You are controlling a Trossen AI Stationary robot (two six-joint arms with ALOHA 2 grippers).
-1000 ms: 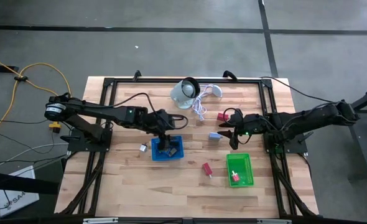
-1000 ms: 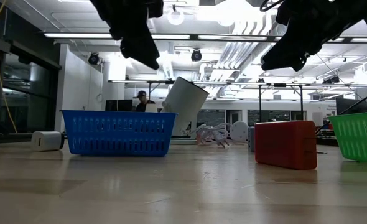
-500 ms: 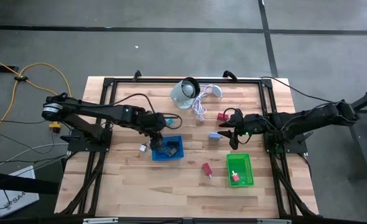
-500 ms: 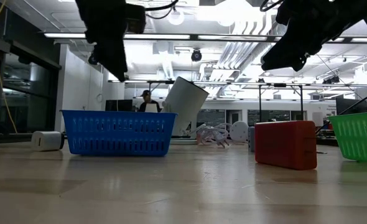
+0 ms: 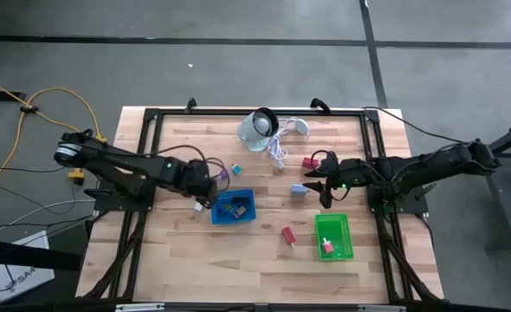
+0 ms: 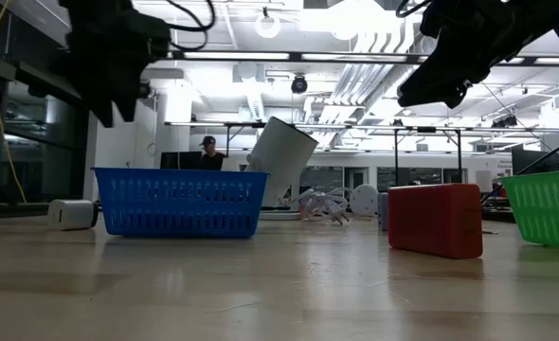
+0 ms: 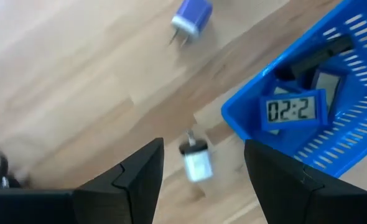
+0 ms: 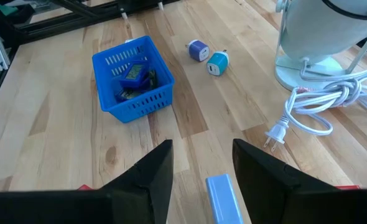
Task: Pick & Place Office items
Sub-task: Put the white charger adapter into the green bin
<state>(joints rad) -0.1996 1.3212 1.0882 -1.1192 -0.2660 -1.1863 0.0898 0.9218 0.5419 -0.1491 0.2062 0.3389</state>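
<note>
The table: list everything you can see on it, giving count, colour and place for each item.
blue basket: one, blue, left of centre
clock: one, blue, inside the blue basket among dark pieces
green basket: one, green, right front
red piece: one, red, in the green basket
red blocks: two, red, loose near the centre
pale blue block: one, pale blue, centre right
plugs: two, purple and teal, behind the blue basket
white plug: one, beside the blue basket
round device: one, white, back, with cable
left hand: open, over the white plug
right hand: open, over the pale blue block
</note>
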